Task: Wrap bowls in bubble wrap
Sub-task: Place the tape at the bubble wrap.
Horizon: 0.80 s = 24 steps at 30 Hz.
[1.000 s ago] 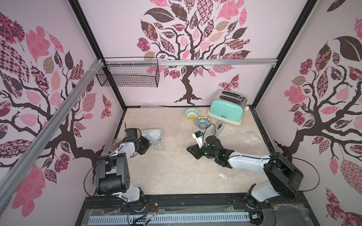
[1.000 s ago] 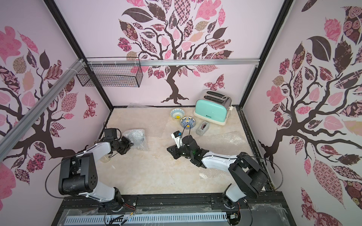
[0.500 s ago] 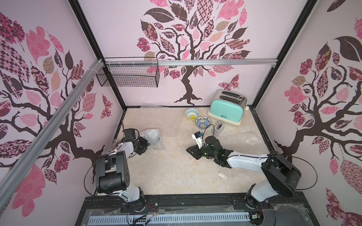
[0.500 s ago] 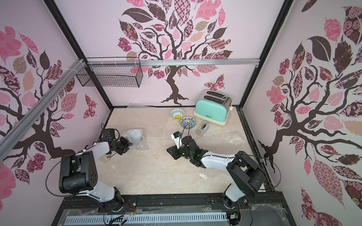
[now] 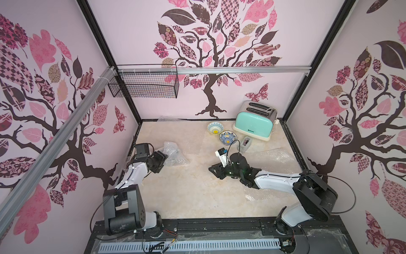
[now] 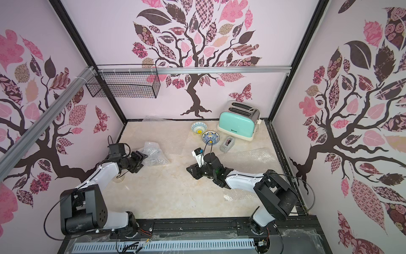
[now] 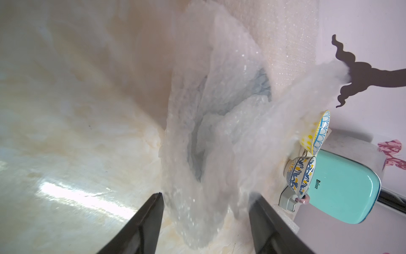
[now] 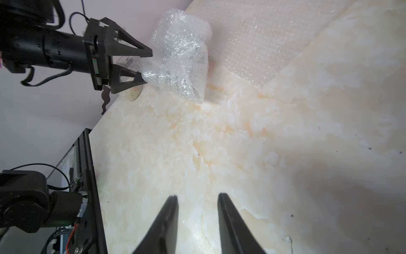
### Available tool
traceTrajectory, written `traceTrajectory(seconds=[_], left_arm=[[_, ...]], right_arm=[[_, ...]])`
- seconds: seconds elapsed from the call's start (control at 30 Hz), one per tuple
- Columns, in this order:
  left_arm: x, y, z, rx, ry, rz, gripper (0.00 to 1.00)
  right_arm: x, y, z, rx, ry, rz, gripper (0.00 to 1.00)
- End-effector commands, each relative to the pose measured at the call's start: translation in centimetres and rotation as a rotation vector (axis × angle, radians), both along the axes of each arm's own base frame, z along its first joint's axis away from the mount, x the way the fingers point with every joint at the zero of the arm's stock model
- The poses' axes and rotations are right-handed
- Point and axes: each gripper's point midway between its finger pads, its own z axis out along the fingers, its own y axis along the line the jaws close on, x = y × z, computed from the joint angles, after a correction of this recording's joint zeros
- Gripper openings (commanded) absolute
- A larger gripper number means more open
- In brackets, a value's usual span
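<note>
Crumpled clear bubble-wrap bundle [image 5: 173, 151] near left wall, bluish shape inside, likely wrapped bowl. Left gripper [image 7: 206, 195] spread around bundle's end, pinching nothing. Right gripper [image 8: 197, 195] parted, empty, over marble tabletop [image 8: 241, 143]. Two yellow-centred blue-and-white ceramic bowls [image 5: 215, 128] [image 5: 228, 139] beside mint toaster [image 5: 252, 125], awaiting wrapping.

Both arms stretched low, wrists well apart.
Jaws: left gripper [image 8: 146, 66] spread wide; right gripper [image 8: 197, 195] part-open, apparently gripping nothing.
</note>
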Motion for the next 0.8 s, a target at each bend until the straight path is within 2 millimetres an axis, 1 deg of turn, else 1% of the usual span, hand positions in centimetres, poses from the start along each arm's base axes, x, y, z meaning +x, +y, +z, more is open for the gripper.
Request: traceTrajectory(seconds=[0.0, 0.07, 0.1, 0.2, 0.27, 0.33, 0.37, 0.43, 0.47, 0.5, 0.57, 0.67, 0.77], left_arm=[[-0.9, 1.2, 2.7, 0.096, -0.029, 0.015, 0.70], [-1.5, 1.3, 5.1, 0.131, -0.076, 0.007, 0.71], [-1.7, 1.3, 5.9, 0.142, -0.093, 0.000, 0.71], [-3.0, 1.1, 9.2, 0.183, -0.160, -0.027, 0.71], [-3.9, 0.7, 11.3, 0.202, -0.218, -0.046, 0.71], [-4.8, 0.2, 12.5, 0.208, -0.255, -0.073, 0.72], [-5.2, -0.2, 12.8, 0.206, -0.270, -0.091, 0.73], [-6.0, -0.7, 12.9, 0.208, -0.270, -0.126, 0.73], [-6.5, -0.9, 12.7, 0.211, -0.262, -0.144, 0.73], [-6.9, -1.1, 12.7, 0.216, -0.258, -0.158, 0.73], [-7.6, -1.3, 12.4, 0.223, -0.253, -0.176, 0.73], [-8.2, -1.4, 12.2, 0.231, -0.254, -0.186, 0.73], [-8.4, -1.8, 12.3, 0.220, -0.268, -0.196, 0.74]], right_arm=[[0.6, -0.3, 0.4, -0.015, -0.017, -0.030, 0.44], [1.3, -0.3, 0.7, -0.024, -0.024, -0.053, 0.49], [1.7, -0.2, 0.8, -0.026, -0.028, -0.064, 0.51], [3.7, 0.3, 1.0, -0.060, -0.023, -0.127, 0.57], [5.5, 1.2, 0.6, -0.108, -0.013, -0.146, 0.59], [7.4, 2.5, 0.0, -0.148, -0.002, -0.160, 0.60], [8.4, 3.0, -0.3, -0.167, -0.001, -0.174, 0.60], [10.7, 4.1, -0.6, -0.206, -0.006, -0.209, 0.60], [11.9, 4.8, -0.8, -0.228, -0.016, -0.218, 0.61], [12.6, 5.3, -1.2, -0.242, -0.019, -0.215, 0.61], [14.6, 6.5, -1.9, -0.273, -0.036, -0.220, 0.63], [16.4, 8.1, -3.0, -0.288, -0.058, -0.210, 0.64], [18.2, 9.5, -4.3, -0.316, -0.073, -0.204, 0.65]])
